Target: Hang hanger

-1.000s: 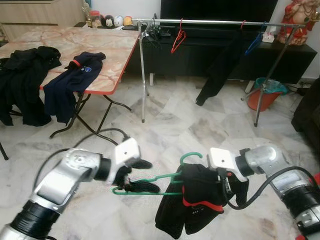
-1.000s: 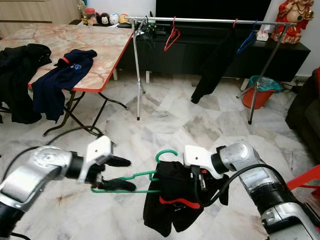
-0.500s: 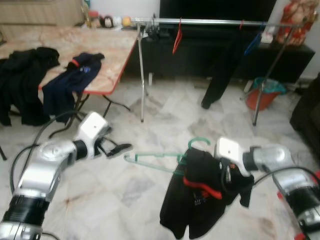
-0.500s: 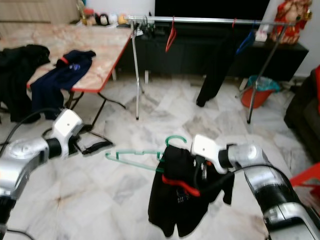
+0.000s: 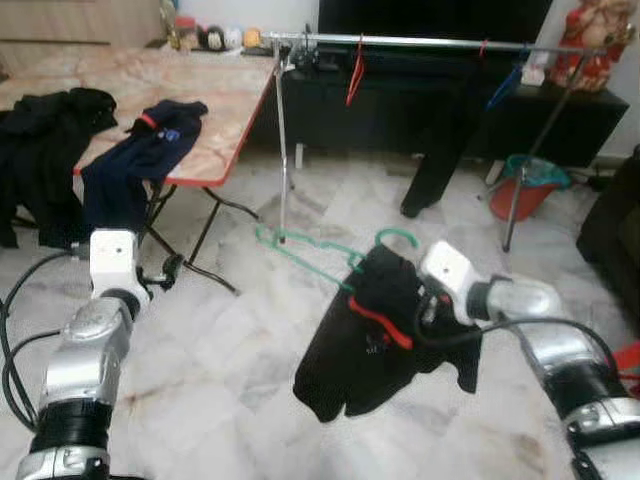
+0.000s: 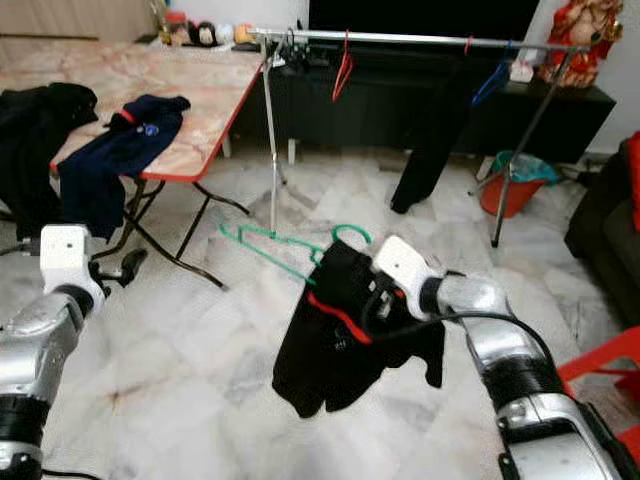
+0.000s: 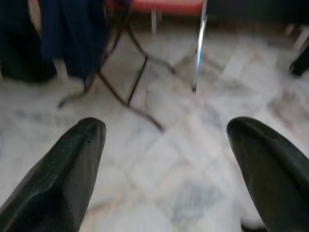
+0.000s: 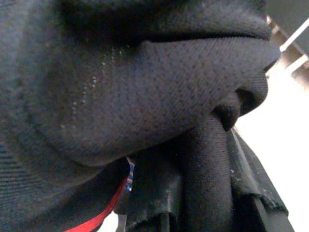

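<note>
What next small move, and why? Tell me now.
Probably carry the green hanger up and forward toward the silver rail. The right gripper holds it with the black shirt draped on, well above the floor, while the left gripper is open and free.

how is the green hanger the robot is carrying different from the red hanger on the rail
The green hanger is carried by the right gripper over the floor, while the red hanger hangs from the rail. The green one is tilted, one arm pointing toward the table; the red one hangs straight down. The green one has a black garment bunched at one end; the red one is bare. Both have a hook on top.
</note>
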Controlling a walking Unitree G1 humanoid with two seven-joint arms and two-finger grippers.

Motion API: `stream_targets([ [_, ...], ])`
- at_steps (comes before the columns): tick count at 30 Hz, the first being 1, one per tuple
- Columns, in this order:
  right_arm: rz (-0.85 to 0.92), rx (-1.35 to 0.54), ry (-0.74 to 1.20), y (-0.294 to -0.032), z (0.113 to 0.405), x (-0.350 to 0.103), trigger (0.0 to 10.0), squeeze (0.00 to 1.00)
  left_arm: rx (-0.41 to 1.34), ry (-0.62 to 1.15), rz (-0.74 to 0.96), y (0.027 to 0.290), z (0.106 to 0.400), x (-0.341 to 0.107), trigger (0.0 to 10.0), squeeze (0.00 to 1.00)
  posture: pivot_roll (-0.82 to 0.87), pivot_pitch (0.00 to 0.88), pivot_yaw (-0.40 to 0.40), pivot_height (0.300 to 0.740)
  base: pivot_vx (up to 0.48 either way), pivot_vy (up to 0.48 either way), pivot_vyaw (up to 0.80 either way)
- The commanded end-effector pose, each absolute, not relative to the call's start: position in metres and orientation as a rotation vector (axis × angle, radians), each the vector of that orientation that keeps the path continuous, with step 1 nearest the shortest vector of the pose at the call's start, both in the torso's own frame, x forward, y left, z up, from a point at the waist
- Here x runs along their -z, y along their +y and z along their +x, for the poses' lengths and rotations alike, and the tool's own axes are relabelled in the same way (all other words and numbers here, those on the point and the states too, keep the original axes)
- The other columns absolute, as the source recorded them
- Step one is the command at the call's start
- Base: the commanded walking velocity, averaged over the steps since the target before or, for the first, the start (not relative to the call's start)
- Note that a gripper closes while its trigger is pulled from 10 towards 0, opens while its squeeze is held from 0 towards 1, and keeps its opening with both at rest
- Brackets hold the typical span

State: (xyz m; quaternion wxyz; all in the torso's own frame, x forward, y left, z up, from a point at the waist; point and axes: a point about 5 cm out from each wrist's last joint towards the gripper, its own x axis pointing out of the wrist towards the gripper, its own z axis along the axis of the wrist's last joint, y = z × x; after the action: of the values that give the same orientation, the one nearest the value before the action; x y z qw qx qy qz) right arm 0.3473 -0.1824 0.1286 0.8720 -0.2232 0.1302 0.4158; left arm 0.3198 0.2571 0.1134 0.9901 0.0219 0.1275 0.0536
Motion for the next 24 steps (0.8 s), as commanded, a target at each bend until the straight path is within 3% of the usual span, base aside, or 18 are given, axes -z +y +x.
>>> stream_targets([
  [1, -0.464, -0.845, 0.237, -0.181, 0.354, -0.139, 10.0, 0.0, -0.071, 0.338, 0.061, 0.251, 0.315, -0.094, 10.0, 0.0, 0.14, 0.0, -0.053, 0.74, 0.0, 0.0, 0.0],
  [8, -0.452, -0.917, 0.205, -0.149, 0.363, -0.146, 10.0, 0.0, 0.211, 0.522, 0.112, 0.21, 0.301, -0.045, 10.0, 0.0, 0.16, 0.0, -0.069, 0.74, 0.0, 0.0, 0.0],
  [22, -0.414, -1.104, 0.128, -0.084, 0.364, -0.161, 10.0, 0.0, 0.403, 0.462, 0.072, 0.167, 0.305, -0.036, 10.0, 0.0, 0.16, 0.0, -0.087, 0.74, 0.0, 0.0, 0.0],
  [23, -0.408, -1.12, 0.122, -0.079, 0.363, -0.161, 10.0, 0.0, 0.41, 0.455, 0.059, 0.165, 0.305, -0.035, 10.0, 0.84, 0.15, 0.0, -0.088, 0.74, 0.0, 0.0, 0.0],
  [24, -0.407, -1.126, 0.122, -0.078, 0.362, -0.162, 10.0, 0.0, 0.416, 0.45, 0.057, 0.163, 0.305, -0.035, 10.0, 1.0, 0.15, 0.0, -0.089, 0.74, 0.0, 0.0, 0.0],
])
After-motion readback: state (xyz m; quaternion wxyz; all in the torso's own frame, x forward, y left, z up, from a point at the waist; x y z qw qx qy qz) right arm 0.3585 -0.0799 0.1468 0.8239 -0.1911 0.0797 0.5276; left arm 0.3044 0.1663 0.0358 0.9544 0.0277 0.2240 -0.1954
